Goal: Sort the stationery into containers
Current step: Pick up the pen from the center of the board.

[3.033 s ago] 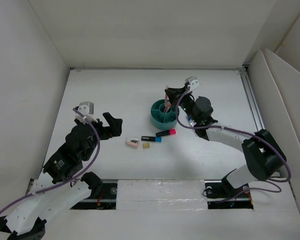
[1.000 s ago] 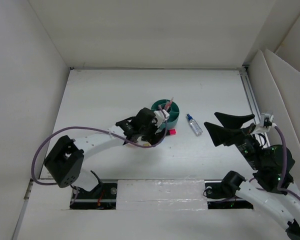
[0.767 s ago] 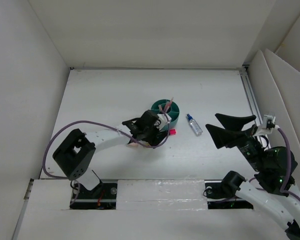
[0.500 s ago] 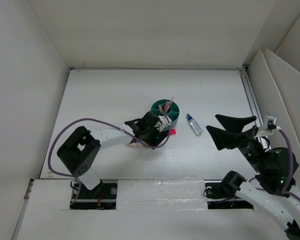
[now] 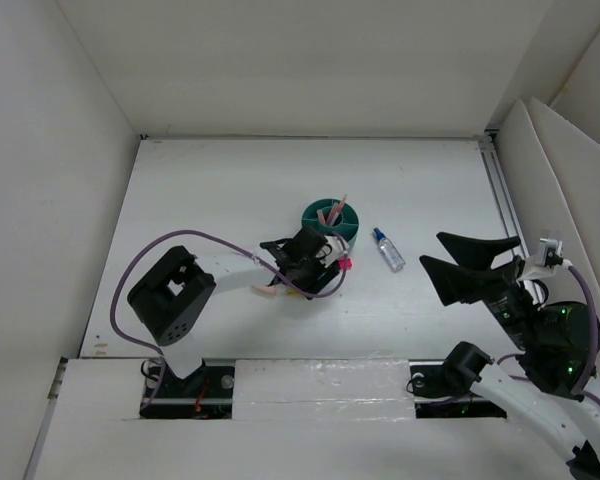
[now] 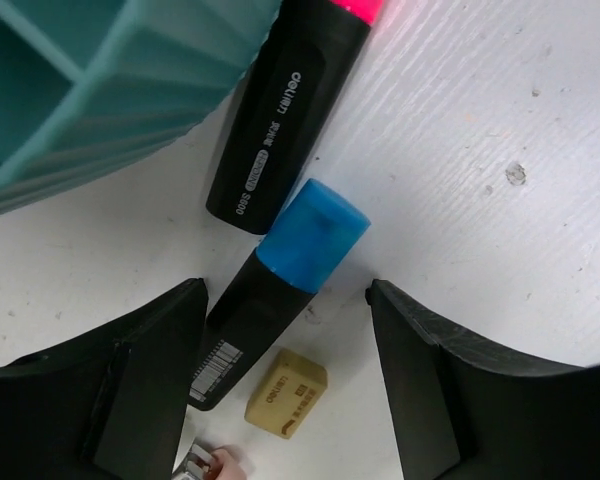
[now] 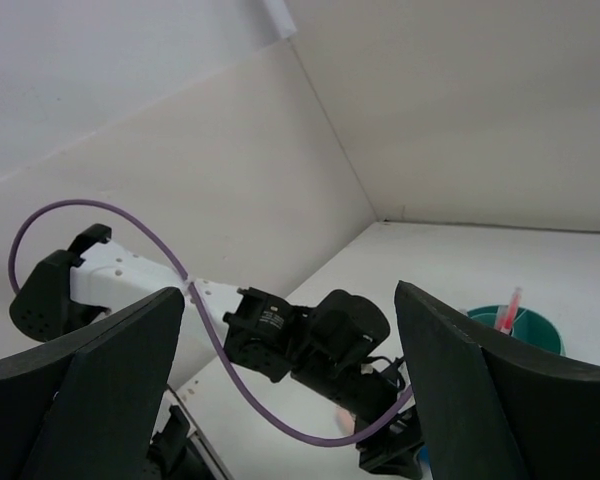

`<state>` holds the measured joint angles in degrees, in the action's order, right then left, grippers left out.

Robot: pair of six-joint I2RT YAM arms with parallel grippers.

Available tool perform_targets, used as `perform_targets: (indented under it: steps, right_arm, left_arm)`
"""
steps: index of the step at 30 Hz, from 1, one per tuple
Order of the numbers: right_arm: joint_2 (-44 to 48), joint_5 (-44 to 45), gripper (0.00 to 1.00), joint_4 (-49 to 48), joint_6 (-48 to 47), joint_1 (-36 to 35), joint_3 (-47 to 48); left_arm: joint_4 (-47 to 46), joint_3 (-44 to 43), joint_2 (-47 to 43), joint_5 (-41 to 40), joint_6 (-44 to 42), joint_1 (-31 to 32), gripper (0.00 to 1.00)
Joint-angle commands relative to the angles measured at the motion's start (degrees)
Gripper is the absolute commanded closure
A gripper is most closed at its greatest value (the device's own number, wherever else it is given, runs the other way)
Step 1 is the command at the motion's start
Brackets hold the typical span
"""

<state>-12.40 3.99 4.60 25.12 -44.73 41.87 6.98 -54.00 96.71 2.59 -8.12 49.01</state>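
Jaws closing and part-way open on the left gripper, straddling a black plastic marker with a blue cap lying slantwise between them, touched on neither side. Just past the cap: a second black marker with a pink end, close alongside the round teal plastic organizer. Back behind the tips, near the barrel: a tiny tan block. Could twist the slanted barrel on closing, shove the pink-ended neighbour, or pinch the block along with it (too close for comfort). Farther right: a small clear bottle; right gripper raised well apart, agape, holding nothing.
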Motion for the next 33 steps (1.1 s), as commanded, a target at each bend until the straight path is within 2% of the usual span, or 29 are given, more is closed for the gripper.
perform_targets:
  steps: [1, 14, 17, 23, 33]
  right_arm:
    - [0.8, -0.5, 0.08, 0.0, 0.2, -0.4, 2.3]
    - [1.9, -0.5, 0.09, 0.0, 0.7, -0.4, 3.4]
    - [2.5, -0.5, 0.09, 0.6, 0.7, -0.4, 3.4]
    - [3.0, -0.5, 0.1, 1.1, 0.7, -0.4, 3.4]
    - [3.0, 0.1, 0.11, 1.1, 1.2, -0.4, 3.9]
  left_arm:
    - [1.8, -1.7, -0.2, 0.7, 0.1, 1.2, 0.38]
    - [1.8, 0.9, -1.3, -2.0, 1.8, 3.5, 0.46]
    - [2.3, 0.4, -0.6, -2.0, 1.8, 3.5, 0.56]
    - [2.3, -0.1, 0.6, -2.5, 1.8, 3.5, 0.62]
    - [2.9, -0.7, 0.1, -3.2, 1.8, 3.5, 0.84]
